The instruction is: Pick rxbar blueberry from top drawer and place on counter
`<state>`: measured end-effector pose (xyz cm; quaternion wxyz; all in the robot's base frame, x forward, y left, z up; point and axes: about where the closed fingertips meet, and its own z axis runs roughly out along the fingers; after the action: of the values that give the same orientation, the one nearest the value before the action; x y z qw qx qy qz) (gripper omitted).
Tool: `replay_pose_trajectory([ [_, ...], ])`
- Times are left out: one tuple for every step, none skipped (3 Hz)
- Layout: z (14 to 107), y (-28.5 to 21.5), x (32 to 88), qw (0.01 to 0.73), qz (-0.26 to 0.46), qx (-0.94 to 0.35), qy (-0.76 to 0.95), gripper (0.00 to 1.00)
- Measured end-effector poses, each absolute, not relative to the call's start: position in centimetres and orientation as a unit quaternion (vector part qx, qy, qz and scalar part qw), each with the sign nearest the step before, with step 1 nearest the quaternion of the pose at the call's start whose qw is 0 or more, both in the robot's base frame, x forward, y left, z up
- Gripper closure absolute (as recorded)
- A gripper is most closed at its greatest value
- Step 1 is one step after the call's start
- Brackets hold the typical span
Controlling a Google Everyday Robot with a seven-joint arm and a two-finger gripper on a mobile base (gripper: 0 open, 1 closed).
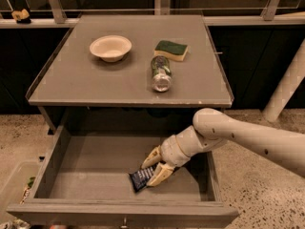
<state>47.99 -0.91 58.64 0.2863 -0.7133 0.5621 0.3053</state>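
Observation:
The top drawer (pixel 81 175) stands pulled open below the counter (pixel 86 80). The rxbar blueberry (pixel 141 178), a dark navy wrapper with white lettering, lies on the drawer's grey bottom near the front right. My gripper (pixel 153 170) reaches down into the drawer from the right. Its two pale fingers (pixel 160 174) straddle the bar's right end, one behind it and one in front. The bar still rests on the drawer floor.
On the counter lie a pale bowl (pixel 110 47), a green-and-yellow sponge (pixel 171 50) and a green-and-silver can (pixel 161 73) on its side. A small knob (pixel 125 221) sits on the drawer front. A clear bin (pixel 12 185) stands on the speckled floor at left.

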Motion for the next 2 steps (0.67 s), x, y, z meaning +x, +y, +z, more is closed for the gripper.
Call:
replay_pose_trajectory([
  [60.7,-1.8,47.0,0.296,0.285,-0.711,0.57,1.0],
  [64.2,-3.3,45.1,0.31,0.24,-0.705,0.591,1.0],
])
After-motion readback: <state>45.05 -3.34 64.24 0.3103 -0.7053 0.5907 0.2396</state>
